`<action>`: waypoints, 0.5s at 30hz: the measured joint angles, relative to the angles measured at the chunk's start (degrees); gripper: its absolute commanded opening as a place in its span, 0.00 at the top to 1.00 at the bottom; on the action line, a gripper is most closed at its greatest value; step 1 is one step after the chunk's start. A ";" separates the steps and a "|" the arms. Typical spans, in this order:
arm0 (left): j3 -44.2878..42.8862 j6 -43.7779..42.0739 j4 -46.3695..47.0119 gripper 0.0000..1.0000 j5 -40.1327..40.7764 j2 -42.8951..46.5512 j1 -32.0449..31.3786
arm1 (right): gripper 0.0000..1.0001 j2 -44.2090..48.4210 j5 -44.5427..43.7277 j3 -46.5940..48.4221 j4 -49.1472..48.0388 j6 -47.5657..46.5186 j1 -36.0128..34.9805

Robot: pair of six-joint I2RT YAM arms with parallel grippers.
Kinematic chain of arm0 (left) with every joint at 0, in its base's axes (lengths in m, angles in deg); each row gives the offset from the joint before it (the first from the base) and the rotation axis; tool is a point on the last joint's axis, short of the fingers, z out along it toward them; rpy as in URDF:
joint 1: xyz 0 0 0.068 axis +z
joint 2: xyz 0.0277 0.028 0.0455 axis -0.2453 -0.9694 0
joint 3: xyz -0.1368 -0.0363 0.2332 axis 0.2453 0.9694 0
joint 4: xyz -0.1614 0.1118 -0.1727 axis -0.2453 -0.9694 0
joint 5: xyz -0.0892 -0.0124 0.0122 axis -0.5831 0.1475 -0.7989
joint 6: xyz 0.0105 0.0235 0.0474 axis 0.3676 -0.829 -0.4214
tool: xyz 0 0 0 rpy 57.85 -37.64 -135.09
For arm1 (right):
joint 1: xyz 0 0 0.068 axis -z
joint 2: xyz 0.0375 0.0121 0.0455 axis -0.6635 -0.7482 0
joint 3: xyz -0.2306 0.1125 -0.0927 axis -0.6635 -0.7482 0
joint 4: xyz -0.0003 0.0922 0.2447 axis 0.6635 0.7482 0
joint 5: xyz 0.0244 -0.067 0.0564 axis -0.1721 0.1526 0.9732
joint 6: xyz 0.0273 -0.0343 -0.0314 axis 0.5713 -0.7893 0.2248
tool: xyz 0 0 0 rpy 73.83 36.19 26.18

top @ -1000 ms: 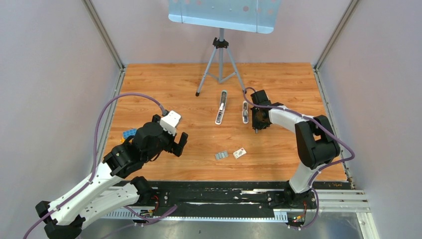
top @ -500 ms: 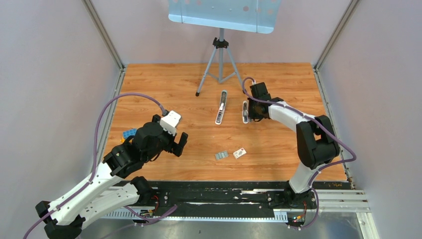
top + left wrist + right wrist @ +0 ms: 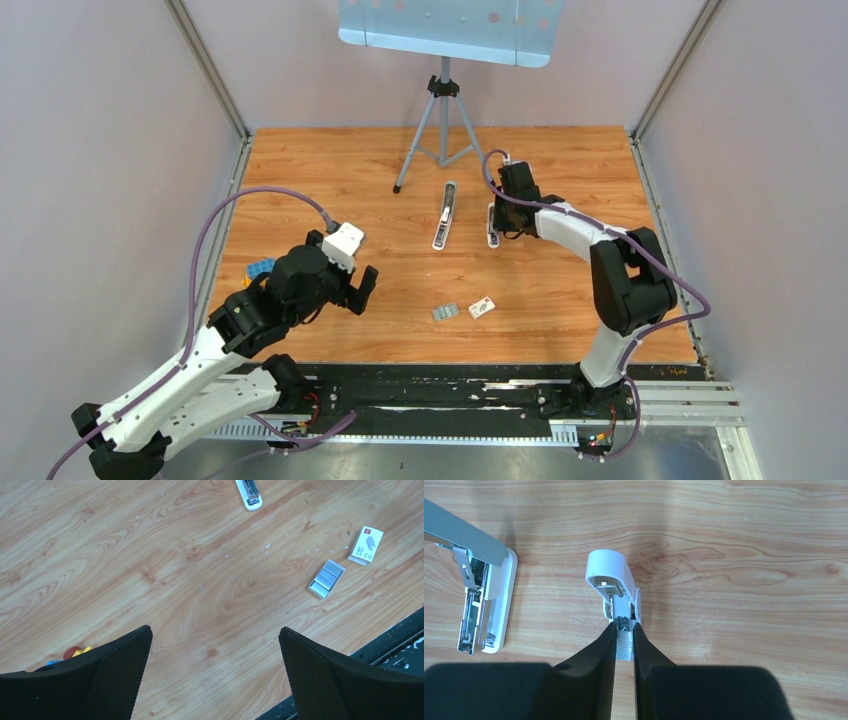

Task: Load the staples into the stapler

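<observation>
My right gripper [image 3: 624, 626] is shut on the staples [image 3: 624, 647], a small grey metallic block. The block's front end meets the metal channel of a slim white-ended stapler [image 3: 613, 577], which lies on the table [image 3: 492, 230]. In the top view the right gripper [image 3: 498, 214] is low over that stapler. A grey-blue stapler with white trim [image 3: 483, 587] lies open just to its left [image 3: 443, 215]. My left gripper [image 3: 215, 635] is open and empty, hovering over bare wood at the near left [image 3: 358, 290].
A loose block of staples [image 3: 446, 312] and a small white carton with a red mark [image 3: 482, 307] lie near the front edge; both show in the left wrist view [image 3: 326, 578] [image 3: 366, 544]. A tripod [image 3: 441, 130] stands at the back. Small coloured pieces [image 3: 259, 268] lie at the left.
My right gripper has moved away from me and slightly left, coming over the white-ended stapler with the staples block in it. The left arm has not moved.
</observation>
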 measured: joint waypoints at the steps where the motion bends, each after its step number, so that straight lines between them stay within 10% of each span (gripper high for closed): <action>1: 0.00 0.02 0.00 0.00 0.00 0.00 0.00 | 0.83 -0.33 -0.07 0.00 -0.37 0.00 -0.11; 15: 0.00 0.00 0.00 0.00 -0.02 -0.02 0.00 | 0.84 -1.84 -1.18 0.00 -3.48 -0.70 -1.11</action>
